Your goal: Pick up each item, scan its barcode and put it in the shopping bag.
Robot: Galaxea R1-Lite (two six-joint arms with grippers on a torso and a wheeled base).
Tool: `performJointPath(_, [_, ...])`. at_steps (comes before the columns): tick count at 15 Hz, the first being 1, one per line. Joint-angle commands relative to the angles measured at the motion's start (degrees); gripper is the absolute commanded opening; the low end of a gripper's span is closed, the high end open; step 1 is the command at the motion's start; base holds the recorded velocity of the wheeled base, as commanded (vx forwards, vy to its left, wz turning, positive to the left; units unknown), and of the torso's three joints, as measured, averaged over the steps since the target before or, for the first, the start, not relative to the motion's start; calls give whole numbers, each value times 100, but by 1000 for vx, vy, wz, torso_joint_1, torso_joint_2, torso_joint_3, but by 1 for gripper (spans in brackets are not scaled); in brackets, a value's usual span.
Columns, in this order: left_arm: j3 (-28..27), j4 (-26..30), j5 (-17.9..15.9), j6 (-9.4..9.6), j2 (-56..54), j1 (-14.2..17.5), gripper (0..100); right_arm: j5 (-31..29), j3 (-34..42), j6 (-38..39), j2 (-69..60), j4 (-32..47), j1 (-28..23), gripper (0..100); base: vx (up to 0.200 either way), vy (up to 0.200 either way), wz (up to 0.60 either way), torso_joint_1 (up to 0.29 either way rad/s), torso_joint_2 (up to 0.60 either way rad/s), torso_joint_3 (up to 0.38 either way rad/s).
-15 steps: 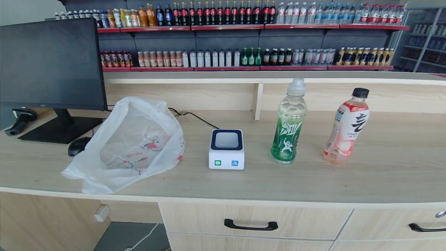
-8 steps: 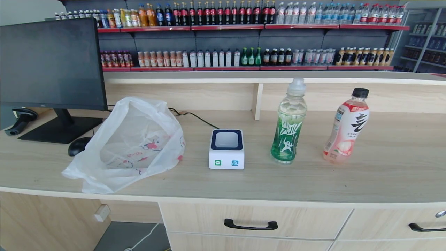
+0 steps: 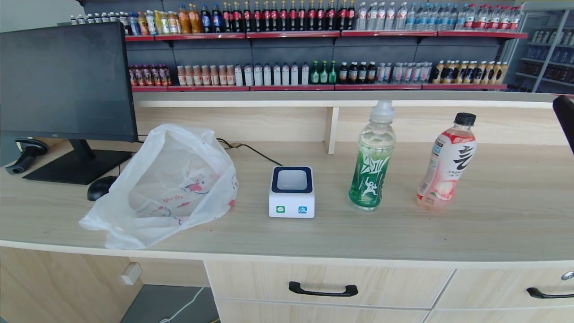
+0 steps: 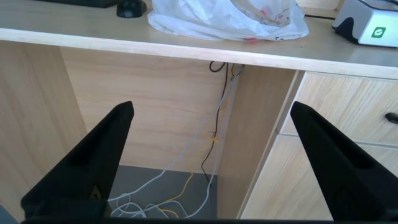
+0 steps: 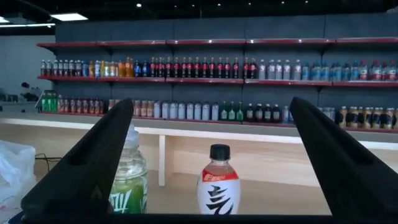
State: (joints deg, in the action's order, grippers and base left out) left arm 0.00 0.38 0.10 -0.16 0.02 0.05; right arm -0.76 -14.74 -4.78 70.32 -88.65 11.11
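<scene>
We judge nothing done: green bottle (image 3: pixel 372 166) and pink bottle (image 3: pixel 446 166) stand at the scanner's (image 3: pixel 291 192) 3 o'clock, shopping bag (image 3: pixel 170 188) at 9; left hand (image 4: pixel 211 106) and right hand (image 5: pixel 211 106) spread, empty.

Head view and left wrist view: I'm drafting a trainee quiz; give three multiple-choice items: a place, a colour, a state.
1. The white box scanner with a dark blue top stands: A) between the translucent white plastic shopping bag and the green-labelled clear bottle; B) under the bag; C) inside the bag.
2. The pink-labelled bottle's cap is: A) white; B) black; C) red.
3. The left gripper's jaws are: A) shut on the bag; B) shut; C) open.
A: one stands on each side. B: the cap is black. C: a wide gap shows.
</scene>
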Motion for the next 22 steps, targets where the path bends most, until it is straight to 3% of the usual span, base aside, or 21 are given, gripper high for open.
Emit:
performJointPath(1, [0, -3, -1, -2, 6, -5, 100, -74, -126, -49, 940, -135, 410, 100, 0, 0, 0, 0, 0, 0])
performJointPath(9, [0, 6, -10, 7, -2, -5, 100, -636, 103, 118, 1344, -135, 1790, 100, 0, 0, 0, 0, 0, 0])
performJointPath(11, [0, -3, -1, 7, -2, -5, 100, -1129, 41, 205, 1591, -109, 2282, 100, 0, 0, 0, 0, 0, 0])
performJointPath(13, [0, 6, -1, -11, 6, 4, 100, -2025, 6, 346, 1977, -65, 2669, 100, 0, 0, 0, 0, 0, 0])
performJointPath(16, [0, 6, -1, -11, 6, 4, 100, -2869, 68, 724, 2434, 120, 2897, 100, 0, 0, 0, 0, 0, 0])
performJointPath(20, [0, 6, -1, -11, -2, 4, 100, -3001, 24, 917, 2803, 137, 2985, 100, 0, 0, 0, 0, 0, 0])
performJointPath(22, [0, -3, -1, -11, -2, 4, 100, -2974, -3, 1040, 2830, 137, 2985, 100, 0, 200, 0, 0, 0, 0])
